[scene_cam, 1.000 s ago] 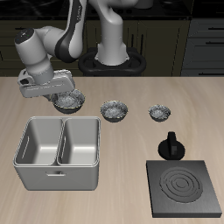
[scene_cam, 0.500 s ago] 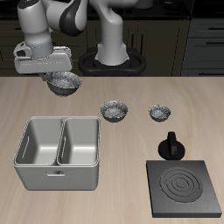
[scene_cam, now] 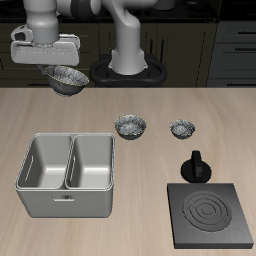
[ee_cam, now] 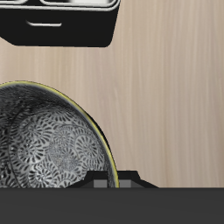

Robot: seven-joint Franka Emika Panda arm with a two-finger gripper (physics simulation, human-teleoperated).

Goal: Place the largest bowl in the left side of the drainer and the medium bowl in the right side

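Note:
My gripper [scene_cam: 62, 70] is shut on the rim of the largest bowl [scene_cam: 69, 79] and holds it tilted in the air, well above the table's back part. In the wrist view this bowl [ee_cam: 44, 140] fills much of the frame, its speckled inside facing the camera. The medium bowl [scene_cam: 131, 126] rests on the table near the middle, apart from the gripper. The light grey drainer [scene_cam: 65, 192] stands nearer the table's front edge, in front of the lifted bowl, with both compartments bare. The drainer's far rim [ee_cam: 66, 22] shows in the wrist view.
The smallest bowl [scene_cam: 182, 127] sits beside the medium bowl. A black knob-like object [scene_cam: 195, 167] stands in front of it, and a flat black square plate with rings [scene_cam: 209, 215] lies near the front edge. The robot's base [scene_cam: 128, 68] is at the back.
The gripper has lifted the largest bowl off the table and carried it higher, and the bowl now hangs more tilted. The other bowls and the drainer have not moved.

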